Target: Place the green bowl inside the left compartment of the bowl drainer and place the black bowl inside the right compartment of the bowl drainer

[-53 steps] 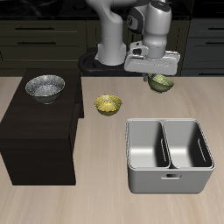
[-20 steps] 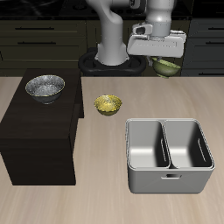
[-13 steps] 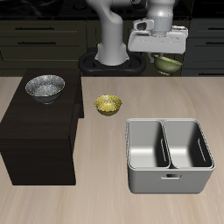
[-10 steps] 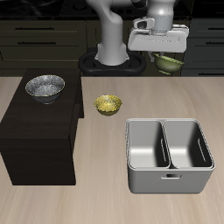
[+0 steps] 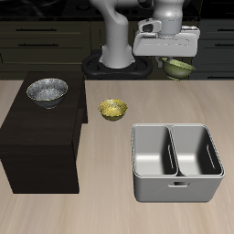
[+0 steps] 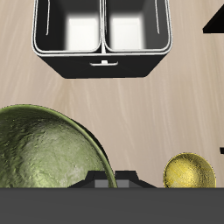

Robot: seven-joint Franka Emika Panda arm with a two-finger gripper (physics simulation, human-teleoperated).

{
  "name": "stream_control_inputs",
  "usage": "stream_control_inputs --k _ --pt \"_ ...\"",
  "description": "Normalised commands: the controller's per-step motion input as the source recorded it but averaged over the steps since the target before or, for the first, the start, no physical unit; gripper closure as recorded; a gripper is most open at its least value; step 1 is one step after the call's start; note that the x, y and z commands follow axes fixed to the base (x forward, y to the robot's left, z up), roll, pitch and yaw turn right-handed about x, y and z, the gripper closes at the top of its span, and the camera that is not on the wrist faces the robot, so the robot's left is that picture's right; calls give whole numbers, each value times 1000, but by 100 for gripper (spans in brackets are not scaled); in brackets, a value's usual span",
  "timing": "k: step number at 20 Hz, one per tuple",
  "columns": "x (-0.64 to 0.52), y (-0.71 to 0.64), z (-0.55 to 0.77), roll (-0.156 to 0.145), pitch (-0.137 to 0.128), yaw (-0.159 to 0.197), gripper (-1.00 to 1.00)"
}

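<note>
My gripper (image 5: 174,60) hangs high above the table's back part, shut on the rim of the green bowl (image 5: 179,66), which dangles below it in the air. Seen from the wrist, the green bowl (image 6: 48,149) fills much of the picture, its mottled olive inside facing the camera. The bowl drainer (image 5: 176,163), a light grey two-compartment tub, stands near the table's front edge with nothing in either compartment; the wrist view looks down on the bowl drainer (image 6: 101,61) too. The black bowl (image 5: 47,91), silvery and speckled, rests on the dark cabinet.
A golden-yellow bowl (image 5: 112,110) sits on the table between the dark cabinet (image 5: 41,137) and the drainer, and the wrist view shows the golden-yellow bowl (image 6: 190,171) as well. The robot's base (image 5: 117,60) stands behind.
The gripper has lifted the green bowl off the table, risen and drifted sideways toward the spot above the drainer's far side. In the last half second it barely moved.
</note>
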Motion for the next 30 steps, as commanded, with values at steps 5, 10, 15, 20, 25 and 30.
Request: stream_control_inputs --k 5,10,15,20,25,30 --pt "347 -34 148 -21 24 4 100" --pt "376 1 241 -37 11 1 100" --pt "311 14 115 -14 39 -24 100" --pt "370 12 129 -17 8 -10 100" --pt "276 -21 75 -18 14 6 100" --pt "350 28 64 -8 25 -9 100"
